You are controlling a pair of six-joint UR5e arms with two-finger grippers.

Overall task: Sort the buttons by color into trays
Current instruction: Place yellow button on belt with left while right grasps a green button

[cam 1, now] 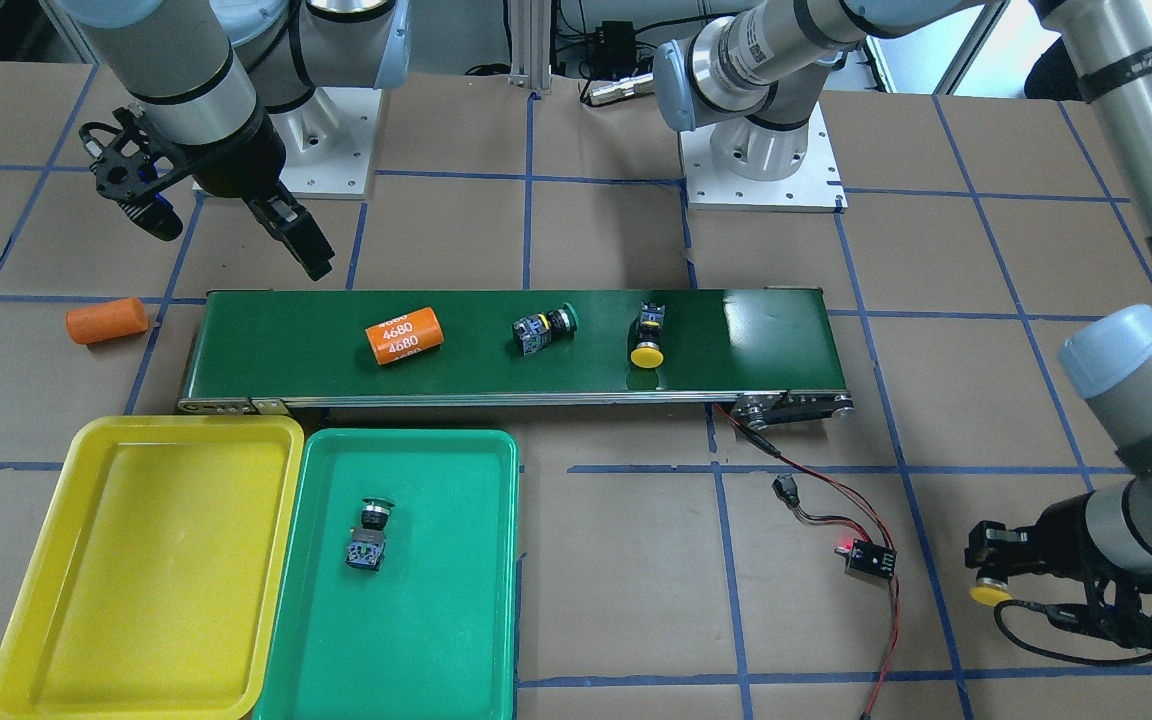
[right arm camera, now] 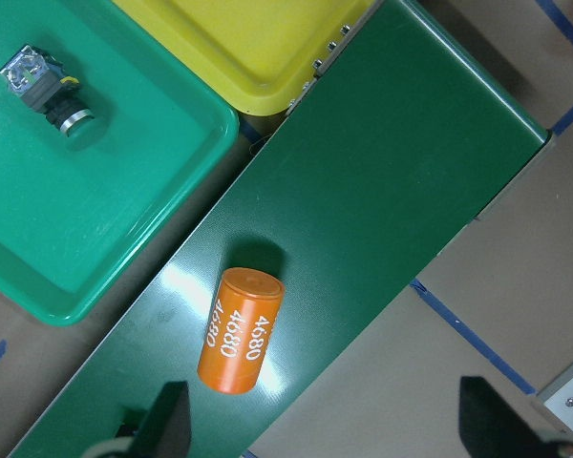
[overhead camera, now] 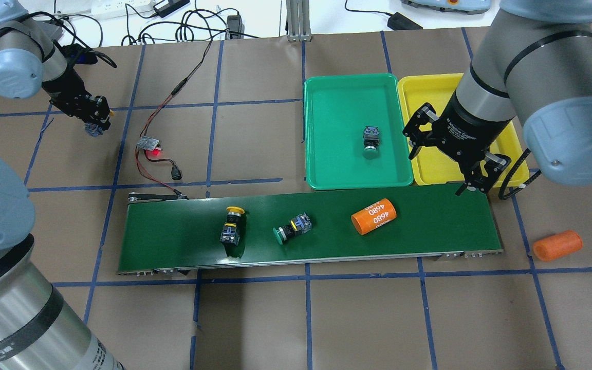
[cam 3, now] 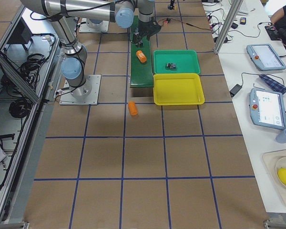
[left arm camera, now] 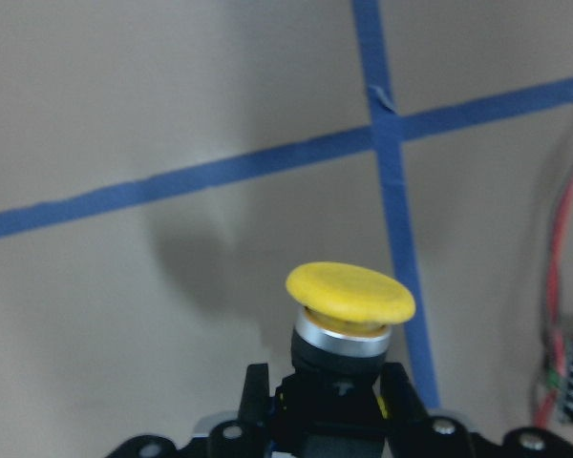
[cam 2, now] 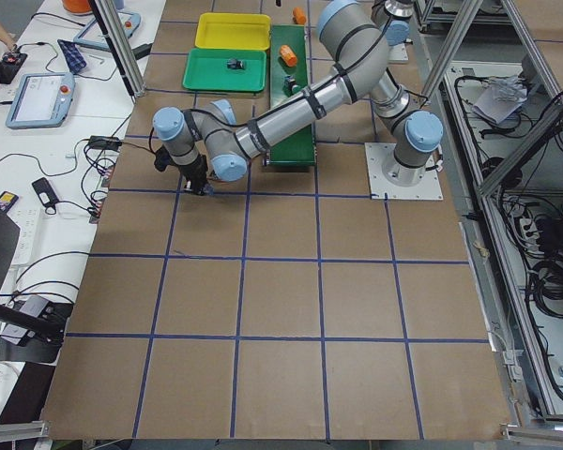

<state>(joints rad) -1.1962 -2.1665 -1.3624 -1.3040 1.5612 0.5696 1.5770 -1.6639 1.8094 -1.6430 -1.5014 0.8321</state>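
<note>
- Your left claw (left arm camera: 329, 386) gripped yellow-capped button (left arm camera: 350, 298) low over table, near left end, operators' edge.
- Yellow tray (cam 1: 36, 600) lay at right end, same edge, well apart.
- Best course was: lift clear of red wires (cam 1: 816, 518), cross to green conveyor belt, release low.
- Right claw (right arm camera: 329, 425) gaped wide, empty.

From my screen the surface (cam 1: 616, 600) reads as matt brown paper, marked off with blue tape (cam 1: 636, 468). The yellow tray (cam 1: 156, 570) and green tray (cam 1: 436, 600) look like smooth, glossy plastic. The conveyor belt (cam 1: 776, 340) is smooth with a soft sheen, edged by a bare metal rail (cam 1: 536, 399). The yellow button (left arm camera: 350, 294) in my left end effector (left arm camera: 327, 386) has a satin plastic cap over a shiny metal collar. The orange cylinder (cam 1: 405, 336) looks slick.
</note>
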